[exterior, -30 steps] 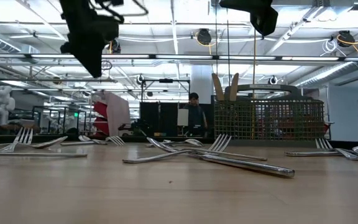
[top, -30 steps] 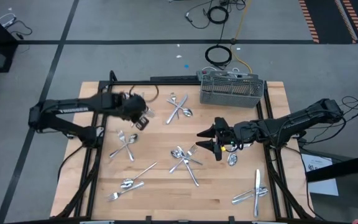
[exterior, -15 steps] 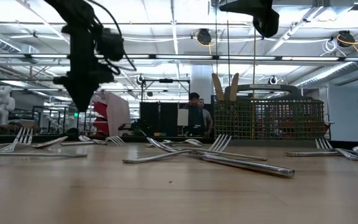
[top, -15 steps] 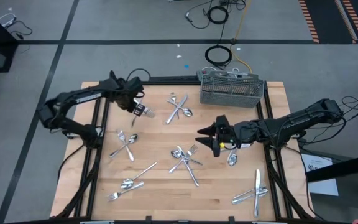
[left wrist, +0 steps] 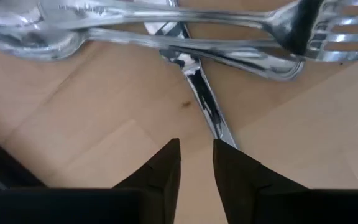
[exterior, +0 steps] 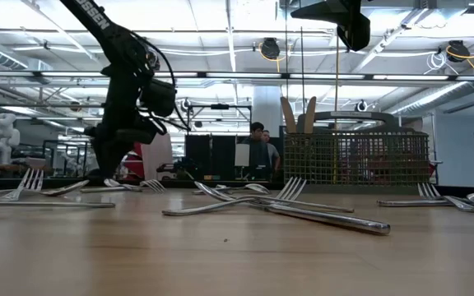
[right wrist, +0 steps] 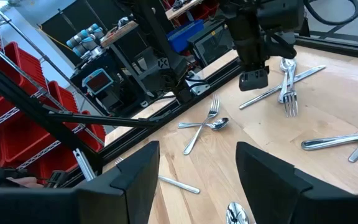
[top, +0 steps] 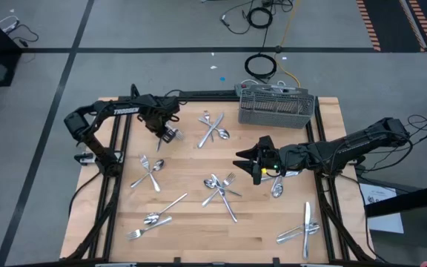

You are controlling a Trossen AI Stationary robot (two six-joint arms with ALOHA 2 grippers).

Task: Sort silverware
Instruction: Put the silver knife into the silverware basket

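Note:
Shiny forks, spoons and knives lie in small crossed heaps over the wooden table. My left gripper (top: pixel 167 136) points down close over the table (exterior: pixel 104 174), beside the far heap (top: pixel 213 127). Its fingers (left wrist: pixel 196 149) are open by a narrow gap, and that heap's knife (left wrist: pixel 201 99), fork (left wrist: pixel 328 37) and spoon (left wrist: pixel 23 37) lie just ahead of them. My right gripper (top: pixel 254 165) hovers high over the table's middle, half open (right wrist: pixel 201 186), touching nothing. The grey mesh caddy (top: pixel 276 110) stands at the far edge. My left gripper comes from above, pointing down. One fingertip (left wrist: pixel 224 155) stands right at the knife's handle end (left wrist: pixel 222 132), which lies flat on the table. Whether it touches the handle, I cannot tell.
Other heaps lie at the left (top: pixel 150 172), middle (top: pixel 221 189), near left (top: pixel 154 215) and near right (top: pixel 302 231). A spoon (top: pixel 277 190) and other silverware lie under my right arm. Black rails run along the table's left, right and far sides. People stand in the room behind (exterior: pixel 257 152).
My left gripper has swung a little toward the far edge, tipped to point down and come down from well above the table to just over it, beside the far heap. The silverware has stayed where it was.

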